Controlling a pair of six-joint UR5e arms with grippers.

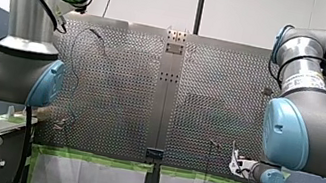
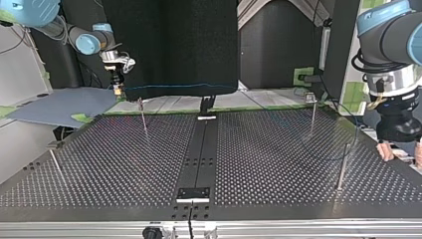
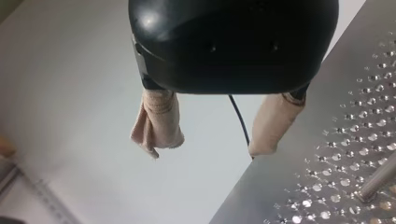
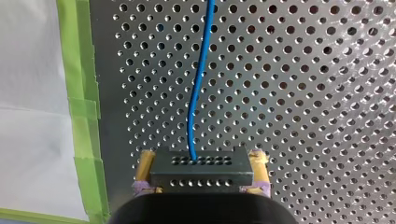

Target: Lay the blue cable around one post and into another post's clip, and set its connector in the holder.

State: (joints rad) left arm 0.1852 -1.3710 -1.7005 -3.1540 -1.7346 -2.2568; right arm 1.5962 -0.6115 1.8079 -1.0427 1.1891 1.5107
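Observation:
My right gripper (image 4: 201, 159) is shut on a black connector (image 4: 201, 173), gripped between its yellow pads. The blue cable (image 4: 198, 84) leaves the connector and runs ahead over the perforated plate. In the top view my right gripper (image 2: 117, 88) hangs at the far left edge of the table, and the cable (image 2: 179, 85) stretches level from it toward the view's right. A thin post (image 2: 143, 117) stands just in front of it. My left gripper (image 3: 205, 147) is open with nothing between its beige pads, and sits off the table's edge (image 2: 402, 152) at the top view's right.
More thin posts (image 2: 312, 112) (image 2: 342, 167) (image 2: 54, 164) stand on the perforated table (image 2: 278, 164). A small black block (image 2: 194, 193) sits on the central strip near the top view's front edge. Green tape (image 4: 84, 112) lines the plate's edge beside my right gripper.

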